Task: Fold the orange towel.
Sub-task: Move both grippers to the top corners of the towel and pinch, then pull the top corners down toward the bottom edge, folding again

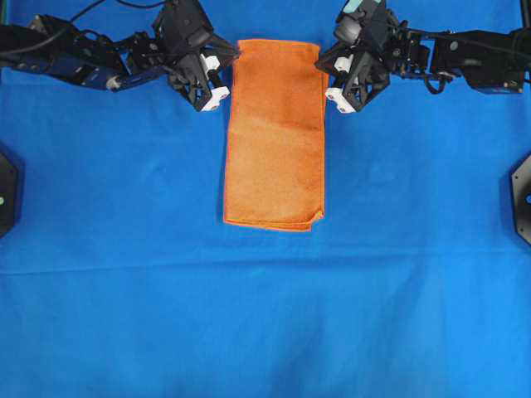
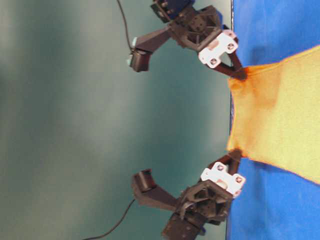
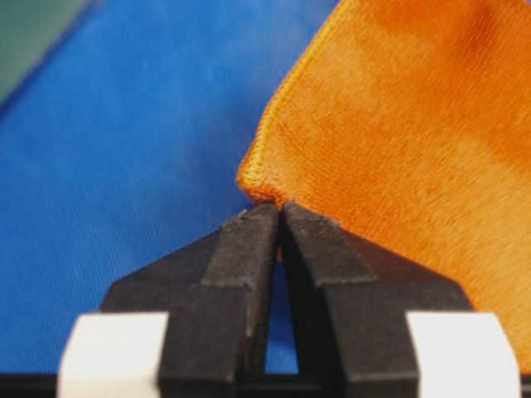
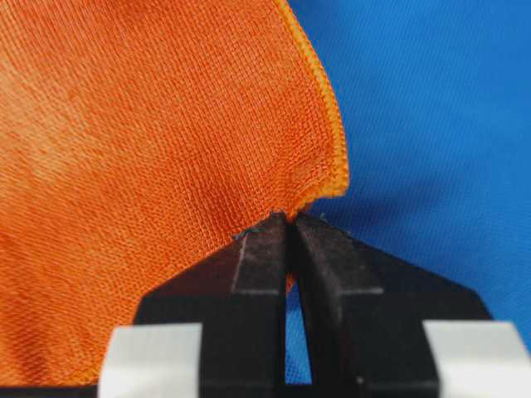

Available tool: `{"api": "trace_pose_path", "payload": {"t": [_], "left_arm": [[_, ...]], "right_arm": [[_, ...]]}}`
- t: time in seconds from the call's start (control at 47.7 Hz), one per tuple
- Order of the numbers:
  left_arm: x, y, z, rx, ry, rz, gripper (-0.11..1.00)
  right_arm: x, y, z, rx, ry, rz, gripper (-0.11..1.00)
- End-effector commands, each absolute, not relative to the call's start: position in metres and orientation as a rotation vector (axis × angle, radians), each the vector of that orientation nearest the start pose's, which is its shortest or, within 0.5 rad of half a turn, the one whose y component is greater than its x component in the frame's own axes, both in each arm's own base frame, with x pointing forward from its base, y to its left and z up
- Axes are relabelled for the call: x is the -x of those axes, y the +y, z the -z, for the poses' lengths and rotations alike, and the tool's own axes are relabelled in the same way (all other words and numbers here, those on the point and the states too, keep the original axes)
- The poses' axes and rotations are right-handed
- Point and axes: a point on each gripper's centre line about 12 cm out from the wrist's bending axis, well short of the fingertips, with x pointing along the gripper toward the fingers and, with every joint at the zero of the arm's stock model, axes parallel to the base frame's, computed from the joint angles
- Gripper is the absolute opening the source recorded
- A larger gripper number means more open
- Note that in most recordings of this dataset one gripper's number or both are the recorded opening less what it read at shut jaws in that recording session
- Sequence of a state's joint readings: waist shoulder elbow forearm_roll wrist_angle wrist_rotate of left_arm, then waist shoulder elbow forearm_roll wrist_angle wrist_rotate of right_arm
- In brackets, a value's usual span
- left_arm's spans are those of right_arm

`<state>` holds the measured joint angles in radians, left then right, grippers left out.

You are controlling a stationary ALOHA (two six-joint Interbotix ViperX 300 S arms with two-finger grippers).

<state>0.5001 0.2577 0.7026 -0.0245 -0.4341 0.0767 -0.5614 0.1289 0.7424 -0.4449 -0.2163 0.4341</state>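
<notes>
The orange towel lies on the blue cloth as a long folded rectangle, its near end at the middle of the table. My left gripper is shut on its far left corner, and the left wrist view shows the hemmed corner of the towel pinched at the tips of this gripper. My right gripper is shut on the far right corner, where that gripper pinches the towel just inside its hem. In the table-level view the towel's far edge is stretched between the two grips.
The large blue cloth covers the whole table around the towel. Black mounts stand at the left edge and the right edge. Both arms reach in from the far corners.
</notes>
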Motion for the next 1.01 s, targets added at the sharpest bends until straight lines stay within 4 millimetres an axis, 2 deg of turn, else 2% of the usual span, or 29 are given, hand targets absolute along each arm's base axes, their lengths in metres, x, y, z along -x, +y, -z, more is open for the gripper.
{"api": "trace_pose_path", "payload": {"t": [0.0, 0.231, 0.398, 0.545, 0.734, 0.797, 0.985], "left_arm": [[-0.361, 0.197, -0.117, 0.061, 0.476, -0.485, 0.02], [-0.362, 0.193, -0.117, 0.062, 0.489, -0.475, 0.02], [-0.36, 0.176, -0.128, 0.056, 0.505, -0.438, 0.02], [-0.353, 0.151, -0.148, 0.037, 0.483, -0.389, 0.02], [-0.344, 0.107, -0.174, 0.003, 0.429, -0.289, 0.02], [-0.342, 0.089, -0.177, -0.006, 0.423, -0.244, 0.02], [-0.34, 0.049, -0.169, -0.023, 0.457, -0.133, 0.02]], "right_arm": [[-0.333, -0.196, -0.133, -0.198, 0.598, 0.452, 0.03], [-0.333, -0.195, -0.134, -0.197, 0.598, 0.452, 0.03], [-0.333, -0.179, -0.145, -0.183, 0.587, 0.422, 0.03], [-0.33, -0.148, -0.162, -0.159, 0.593, 0.373, 0.03], [-0.326, -0.102, -0.174, -0.139, 0.604, 0.283, 0.03], [-0.326, -0.089, -0.175, -0.138, 0.609, 0.254, 0.03], [-0.327, -0.06, -0.171, -0.145, 0.637, 0.191, 0.03]]}}
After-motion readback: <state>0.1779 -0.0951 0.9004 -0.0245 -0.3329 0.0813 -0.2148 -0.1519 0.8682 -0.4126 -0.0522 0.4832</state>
